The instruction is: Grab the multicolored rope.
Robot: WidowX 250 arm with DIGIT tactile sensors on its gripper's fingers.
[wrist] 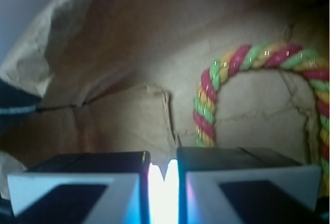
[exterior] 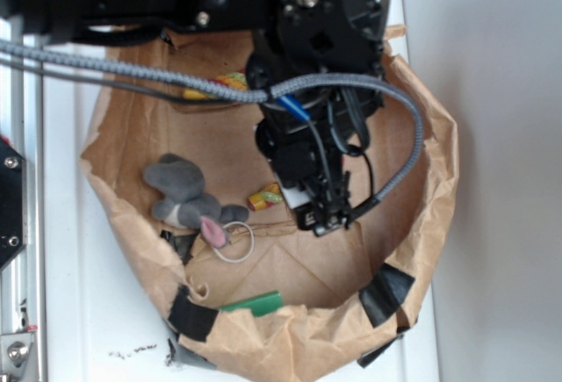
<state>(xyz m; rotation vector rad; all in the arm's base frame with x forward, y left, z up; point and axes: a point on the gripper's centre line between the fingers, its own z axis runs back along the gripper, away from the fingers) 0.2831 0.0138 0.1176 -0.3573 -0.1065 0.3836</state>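
Just ahead and right of the fingers (wrist: 163, 183), multicolored rope (wrist: 206, 105) arcs on the paper bag (wrist: 103, 54) floor, ungrasped. Fingers nearly closed, holding nothing; approach step. Next, probably: open, shift right, descend.

Arm (exterior: 316, 92) reaches down from top of frame; gripper (wrist: 163, 175) points downward; jaws nearly together, seemingly holding nothing.
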